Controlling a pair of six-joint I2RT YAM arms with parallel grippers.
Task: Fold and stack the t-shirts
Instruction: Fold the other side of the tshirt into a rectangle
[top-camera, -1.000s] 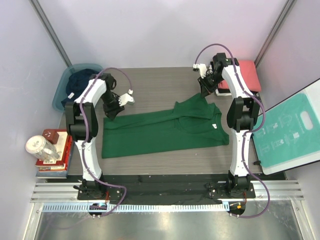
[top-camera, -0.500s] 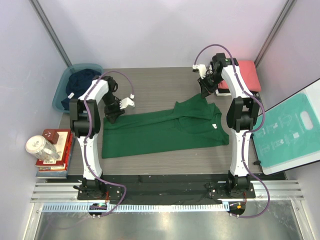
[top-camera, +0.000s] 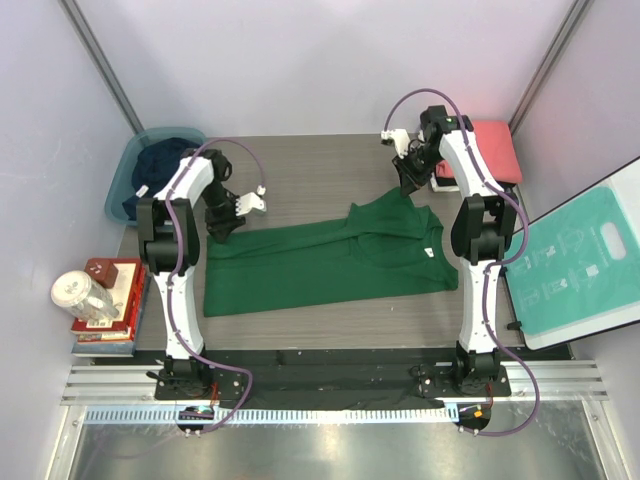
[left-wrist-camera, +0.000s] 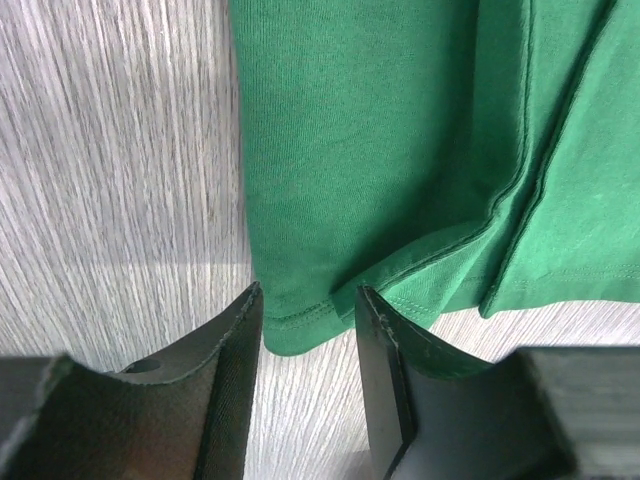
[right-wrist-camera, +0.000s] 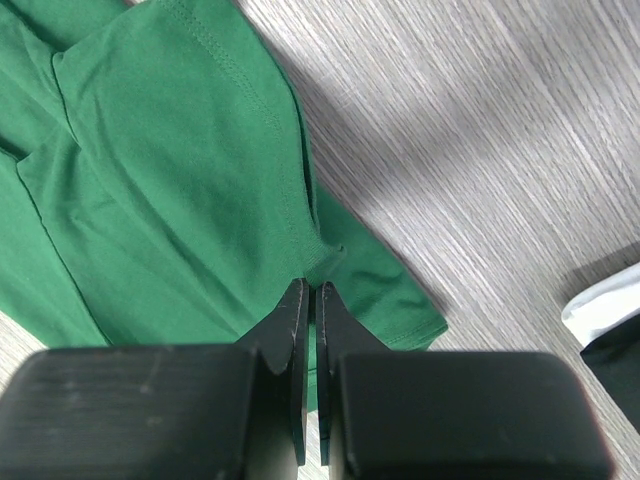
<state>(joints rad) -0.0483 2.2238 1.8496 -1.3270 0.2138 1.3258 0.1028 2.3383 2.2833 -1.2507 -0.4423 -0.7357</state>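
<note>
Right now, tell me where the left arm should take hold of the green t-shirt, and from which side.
Take the hemmed corner of the green t-shirt at its far left end. Come from above, on the table side of the edge: the cloth lies flat, and that corner sits between the open left jaws, so closing should pinch it.

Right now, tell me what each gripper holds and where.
Right gripper pinches the green t-shirt at its sleeve edge; left gripper holds nothing, jaws open.

A grey wood-grain table (top-camera: 300, 170) bears a spread dark green t-shirt (top-camera: 320, 265) and a folded coral-red tee (top-camera: 500, 150).
</note>
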